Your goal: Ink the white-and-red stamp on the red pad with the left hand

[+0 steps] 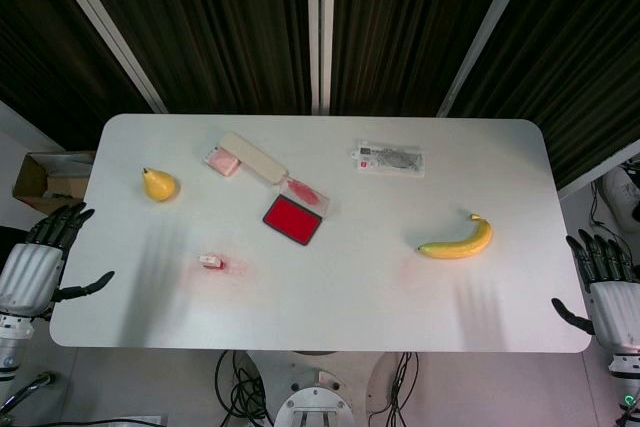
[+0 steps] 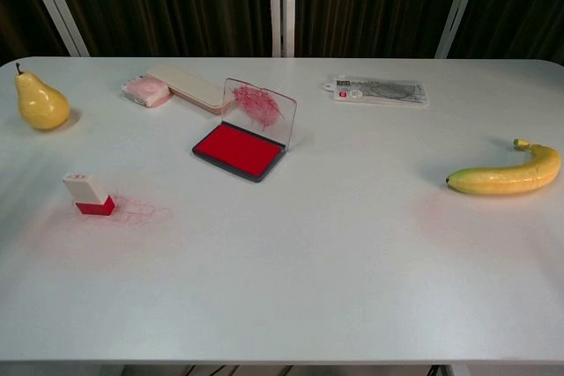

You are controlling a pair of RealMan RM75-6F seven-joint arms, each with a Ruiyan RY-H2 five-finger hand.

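Note:
The white-and-red stamp (image 1: 210, 263) (image 2: 88, 195) stands upright on the table's left front part, on a patch of red ink smears. The red ink pad (image 1: 292, 218) (image 2: 240, 149) lies open near the middle, its clear lid raised behind it. My left hand (image 1: 45, 259) hangs off the table's left edge, fingers spread, holding nothing, well to the left of the stamp. My right hand (image 1: 603, 282) hangs beyond the right front corner, fingers apart and empty. The chest view shows neither hand.
A yellow pear (image 1: 159, 184) (image 2: 40, 101) sits at the left. A banana (image 1: 458, 241) (image 2: 507, 173) lies at the right. A beige case (image 1: 252, 156) (image 2: 192, 88) with a pink block (image 1: 222, 161) beside it and a plastic packet (image 1: 389, 158) (image 2: 379, 91) lie toward the back.

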